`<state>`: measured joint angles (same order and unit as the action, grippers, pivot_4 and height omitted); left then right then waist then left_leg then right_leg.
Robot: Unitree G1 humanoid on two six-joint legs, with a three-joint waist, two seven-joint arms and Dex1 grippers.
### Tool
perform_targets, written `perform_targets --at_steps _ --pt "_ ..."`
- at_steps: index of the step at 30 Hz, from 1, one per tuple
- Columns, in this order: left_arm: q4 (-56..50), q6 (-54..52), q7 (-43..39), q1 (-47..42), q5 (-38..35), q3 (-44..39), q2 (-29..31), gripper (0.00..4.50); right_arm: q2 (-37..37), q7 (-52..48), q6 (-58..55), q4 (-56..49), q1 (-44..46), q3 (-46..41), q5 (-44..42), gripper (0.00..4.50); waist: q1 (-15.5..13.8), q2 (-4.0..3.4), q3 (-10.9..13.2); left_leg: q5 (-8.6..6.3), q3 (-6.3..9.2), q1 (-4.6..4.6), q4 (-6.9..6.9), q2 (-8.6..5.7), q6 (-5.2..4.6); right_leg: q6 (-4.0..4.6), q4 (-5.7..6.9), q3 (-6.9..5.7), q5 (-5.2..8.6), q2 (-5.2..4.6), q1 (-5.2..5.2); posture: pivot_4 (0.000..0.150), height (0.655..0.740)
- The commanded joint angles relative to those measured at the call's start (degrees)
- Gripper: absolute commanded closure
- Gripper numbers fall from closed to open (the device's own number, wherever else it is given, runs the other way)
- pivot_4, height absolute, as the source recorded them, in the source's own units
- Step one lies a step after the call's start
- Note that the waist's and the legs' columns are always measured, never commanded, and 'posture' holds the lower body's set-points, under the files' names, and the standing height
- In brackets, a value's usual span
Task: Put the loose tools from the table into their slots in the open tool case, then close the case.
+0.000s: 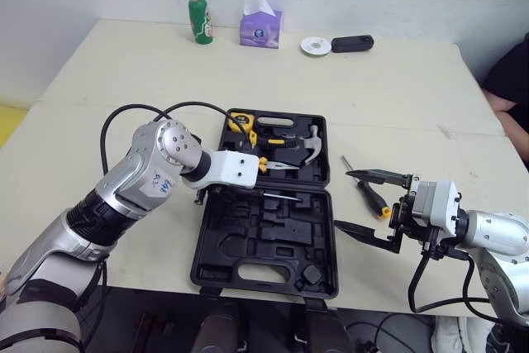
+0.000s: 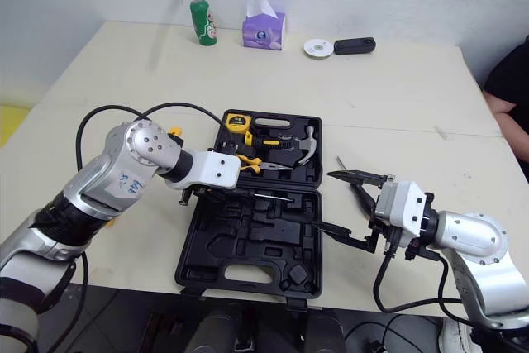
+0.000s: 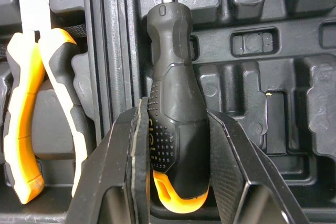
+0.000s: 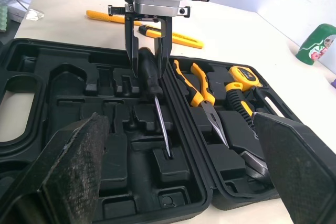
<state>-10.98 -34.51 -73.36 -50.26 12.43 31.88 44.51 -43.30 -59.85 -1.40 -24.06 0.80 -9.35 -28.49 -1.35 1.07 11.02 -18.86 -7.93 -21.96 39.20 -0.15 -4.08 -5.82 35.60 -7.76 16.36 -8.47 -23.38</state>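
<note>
Right wrist view, far left first: spotted one yellow tool (image 4: 173,38), maybe two, loose on table (image 1: 124,64) just beyond left gripper (image 4: 148,66). Can't name it. Blocked by left arm in head views.

Left gripper next: clamped on fat end of black screwdriver (image 3: 176,77), held low over case (image 1: 248,245), with shaft lying along near half beside hinge line. Can't tell if seated in slot or just above it. Judged as mid-placement, not let go.

Far half of case: seated already are pliers (image 1: 277,164), tape (image 1: 240,121) and hammer (image 1: 310,146). Near half: mostly bare slots.

Right of case: second screwdriver (image 1: 372,196) loose on table, near case edge, apart from it.

Right gripper (image 1: 341,198): spread wide, gripping nothing, hovering by that second screwdriver. Height over it hard to read.

Roughly halfway, at a guess. Left to do: seat held screwdriver, fetch second screwdriver and yellow tool, shut case. Can't make out which slot takes which.
</note>
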Motion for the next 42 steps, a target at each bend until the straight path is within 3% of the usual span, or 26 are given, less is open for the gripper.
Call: perform_targets --at_steps 1,8,17,25,28,30,36,42 --pt "-0.4 -0.1 0.0 -0.6 1.2 0.1 -0.6 3.38 0.4 0.4 0.7 -2.2 -0.2 -0.5 -0.4 0.0 0.0 0.0 0.0 0.0 0.0 0.0 0.0 0.0 0.0 0.0 0.0 0.0 0.0 0.0 0.0 0.15 0.74" --pt "0.2 0.8 1.1 -1.1 0.3 -1.7 -2.4 0.15 0.9 0.6 0.8 -2.0 -0.1 0.0 0.1 0.0 0.0 0.0 0.0 0.01 0.02 0.0 0.02 -0.01 -0.01 -0.01 0.0 0.0 0.0 0.0 0.02 0.15 0.74" --pt "0.7 -0.8 -1.0 -3.3 -8.1 -9.3 -3.6 0.04 0.9 0.7 0.7 -1.5 0.8 0.5 0.4 0.0 0.0 0.0 0.0 0.01 0.07 -0.06 0.03 0.0 -0.01 -0.01 0.0 -0.04 0.0 0.01 -0.01 0.15 0.74" --pt "8.4 12.4 1.2 0.4 -18.2 -19.6 -7.9 0.04 0.8 0.6 1.1 -1.1 0.1 -0.3 0.5 0.0 0.0 -0.01 0.0 0.01 0.16 -0.11 0.09 -0.01 -0.02 -0.01 0.01 -0.14 0.0 0.0 0.01 0.15 0.74" --pt "10.7 13.9 -0.3 5.1 -29.7 -28.2 -12.4 0.86 0.9 0.8 1.3 -0.9 -0.2 -0.5 0.5 0.0 0.1 -0.02 0.0 0.02 0.18 -0.13 0.11 -0.01 -0.02 -0.01 0.02 -0.17 -0.01 0.01 0.01 0.15 0.74" --pt "13.7 17.4 -1.4 8.6 -34.3 -32.7 -14.5 1.82 1.0 0.8 1.4 -0.8 -0.7 -0.6 0.6 0.0 0.3 -0.02 0.0 0.02 0.22 -0.13 0.14 -0.01 -0.02 -0.01 0.05 -0.17 0.0 -0.01 0.01 0.15 0.74" --pt "20.5 21.8 2.1 11.8 -32.7 -33.5 -15.0 4.41 0.8 0.4 1.7 -0.6 -1.5 -1.2 0.4 0.0 0.1 -0.03 0.0 0.03 0.27 -0.14 0.21 -0.03 0.0 -0.02 0.05 -0.27 -0.01 0.02 0.05 0.15 0.74" --pt "21.3 25.6 3.0 14.3 -29.3 -29.2 -15.7 4.47 0.6 -0.3 2.3 0.4 -2.0 -2.0 0.4 0.0 0.0 -0.03 0.0 0.0 0.38 -0.14 0.21 -0.1 -0.04 -0.03 0.0 -0.37 -0.02 0.01 0.15 0.15 0.74"
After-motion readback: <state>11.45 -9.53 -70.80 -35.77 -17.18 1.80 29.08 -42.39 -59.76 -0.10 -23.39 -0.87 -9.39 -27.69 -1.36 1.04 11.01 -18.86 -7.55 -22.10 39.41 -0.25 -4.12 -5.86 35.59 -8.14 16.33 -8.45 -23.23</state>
